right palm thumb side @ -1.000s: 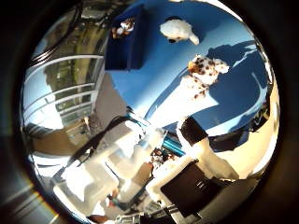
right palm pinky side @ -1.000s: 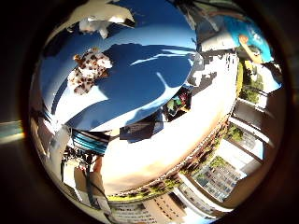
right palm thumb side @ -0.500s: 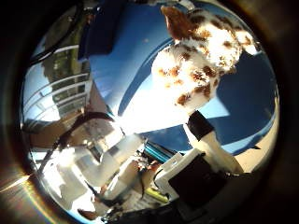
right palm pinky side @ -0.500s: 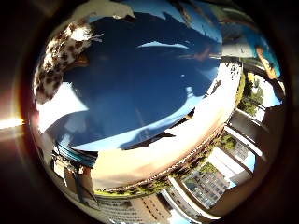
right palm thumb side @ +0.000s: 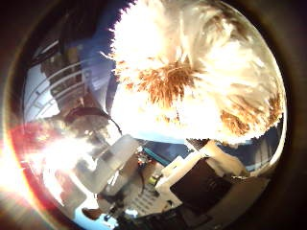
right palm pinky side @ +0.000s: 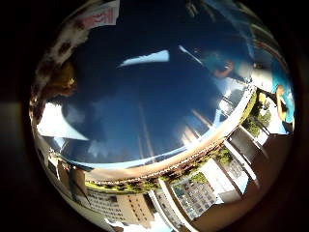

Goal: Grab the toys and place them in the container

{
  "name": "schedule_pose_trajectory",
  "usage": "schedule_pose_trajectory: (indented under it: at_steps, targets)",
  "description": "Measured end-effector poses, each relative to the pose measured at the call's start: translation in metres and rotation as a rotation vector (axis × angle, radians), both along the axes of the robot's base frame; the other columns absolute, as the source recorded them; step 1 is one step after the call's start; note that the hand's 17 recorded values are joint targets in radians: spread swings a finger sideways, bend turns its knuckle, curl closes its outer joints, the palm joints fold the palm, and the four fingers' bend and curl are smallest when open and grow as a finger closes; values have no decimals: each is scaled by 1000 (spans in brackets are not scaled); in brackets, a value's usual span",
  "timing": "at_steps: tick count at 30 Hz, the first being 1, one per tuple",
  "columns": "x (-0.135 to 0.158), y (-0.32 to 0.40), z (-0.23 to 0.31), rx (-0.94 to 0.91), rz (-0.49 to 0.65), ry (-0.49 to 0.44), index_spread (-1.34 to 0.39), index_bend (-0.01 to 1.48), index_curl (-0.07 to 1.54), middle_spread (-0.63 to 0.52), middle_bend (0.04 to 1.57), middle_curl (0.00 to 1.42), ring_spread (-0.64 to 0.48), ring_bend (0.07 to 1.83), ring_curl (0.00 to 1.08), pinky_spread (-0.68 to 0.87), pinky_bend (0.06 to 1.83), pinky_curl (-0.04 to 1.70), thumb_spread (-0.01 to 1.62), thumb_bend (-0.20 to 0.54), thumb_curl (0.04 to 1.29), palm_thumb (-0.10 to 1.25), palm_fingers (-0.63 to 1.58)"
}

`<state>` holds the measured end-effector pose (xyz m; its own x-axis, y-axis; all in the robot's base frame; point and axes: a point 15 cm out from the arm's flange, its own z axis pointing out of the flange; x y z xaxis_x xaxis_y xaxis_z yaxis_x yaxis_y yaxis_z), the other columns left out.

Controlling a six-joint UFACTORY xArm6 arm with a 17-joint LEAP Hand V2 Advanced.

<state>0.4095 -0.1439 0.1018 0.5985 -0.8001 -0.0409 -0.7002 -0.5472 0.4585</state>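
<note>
With the palm pressed in low over the blue tabletop, the hand sits right on top of the plush toy, whose fur fills the thumb-side view. White shaggy pile with brown patches, lying on the blue surface, close against the palm. Whether the fingers are spread or curled, I can't tell.

hand lowered, spotted plush toy now fills palm view
</note>
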Motion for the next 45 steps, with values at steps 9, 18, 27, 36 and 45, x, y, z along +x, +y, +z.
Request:
schedule_pose_trajectory:
  at_steps: [9, 18, 27, 36, 45]
  targets:
    - [20, -4, 11, 7, 27, -141, -463, 173, 178, -184, 783, 588, 66, 1119, 644, 394, 792, 316, 999, -24, 450, 832, 985]
    - [21, -2, 34, 42, -41, -190, -759, 416, 170, -265, 1044, 851, -64, 1280, 795, 284, 1382, 594, 993, 22, 573, 1008, 1090]
    - [-21, 28, 120, 69, -65, -97, -968, 624, 206, -282, 1124, 1007, -108, 1365, 849, 193, 1503, 723, 1040, -5, 674, 1039, 992]
    - [-8, 93, 282, 227, -74, -213, -1103, 744, 266, -277, 1171, 1102, -126, 1426, 876, 148, 1546, 792, 1066, -13, 748, 1038, 916]
    - [1, 199, 350, 395, -140, -315, -1178, 782, 356, -266, 1203, 1152, -130, 1477, 885, 128, 1574, 839, 1068, -13, 808, 1020, 859]
